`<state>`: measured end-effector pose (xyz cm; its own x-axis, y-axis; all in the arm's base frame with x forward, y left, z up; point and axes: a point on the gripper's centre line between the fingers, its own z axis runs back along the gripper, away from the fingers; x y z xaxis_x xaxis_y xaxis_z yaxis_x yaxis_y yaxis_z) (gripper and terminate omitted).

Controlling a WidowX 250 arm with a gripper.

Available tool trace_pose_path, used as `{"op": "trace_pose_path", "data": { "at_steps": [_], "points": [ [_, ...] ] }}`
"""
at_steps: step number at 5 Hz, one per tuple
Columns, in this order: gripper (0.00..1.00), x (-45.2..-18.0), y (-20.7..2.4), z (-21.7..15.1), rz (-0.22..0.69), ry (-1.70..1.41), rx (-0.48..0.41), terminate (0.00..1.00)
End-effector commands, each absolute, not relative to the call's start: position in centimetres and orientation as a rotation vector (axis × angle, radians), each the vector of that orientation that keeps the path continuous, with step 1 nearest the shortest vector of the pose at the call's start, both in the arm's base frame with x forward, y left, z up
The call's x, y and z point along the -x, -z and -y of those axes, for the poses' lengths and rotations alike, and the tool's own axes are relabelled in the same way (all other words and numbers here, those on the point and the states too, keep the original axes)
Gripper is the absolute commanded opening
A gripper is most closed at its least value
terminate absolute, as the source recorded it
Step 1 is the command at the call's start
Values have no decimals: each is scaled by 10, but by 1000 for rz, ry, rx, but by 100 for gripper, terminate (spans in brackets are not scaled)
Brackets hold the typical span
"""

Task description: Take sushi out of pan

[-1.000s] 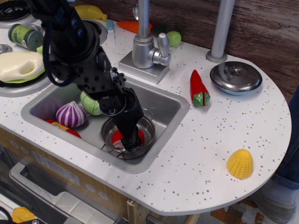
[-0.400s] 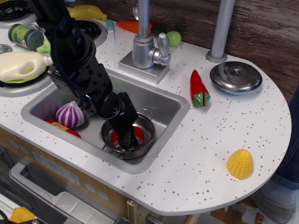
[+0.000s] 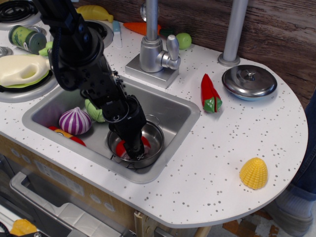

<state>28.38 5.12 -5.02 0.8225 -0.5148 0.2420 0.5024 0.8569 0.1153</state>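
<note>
Where the black robot arm reaches down into the brushed-steel sink basin, its black gripper sits inside the small round shiny steel pan, right over the glossy red-topped sushi piece. The arm hides most of the sushi, so only red slivers show on either side of the gripper tip, low against the pan floor. Whether the gripper is clamped on the sushi or loose cannot be told, as its tips are buried in the pan.

Crowding the left of the basin are a ribbed purple-and-white onion, a pale green cabbage partly behind the arm, and a red and yellow toy tucked under the onion. The pan stands just beside these, its thin wire loop handle at the far rim.

Behind the basin rises a shiny chrome faucet on a square base. On the speckled white countertop lie a long glossy red pepper with a green stem, a domed steel lid with a knob and a bumpy yellow corn piece, all well apart from the pan. At the far left sit a green can and a cream-coloured smooth toy on a burner.
</note>
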Motion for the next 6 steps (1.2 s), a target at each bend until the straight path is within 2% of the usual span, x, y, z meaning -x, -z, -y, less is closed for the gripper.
{"op": "trace_pose_path", "data": {
  "at_steps": [1, 3, 5, 6],
  "points": [
    [0, -299, 1, -47, 251, 456, -71, 0],
    [0, -296, -47, -10, 207, 353, -68, 0],
    [0, -280, -32, 40, 281, 225, 7, 0],
    [0, -276, -25, 52, 324, 196, 4, 0]
  ]
}}
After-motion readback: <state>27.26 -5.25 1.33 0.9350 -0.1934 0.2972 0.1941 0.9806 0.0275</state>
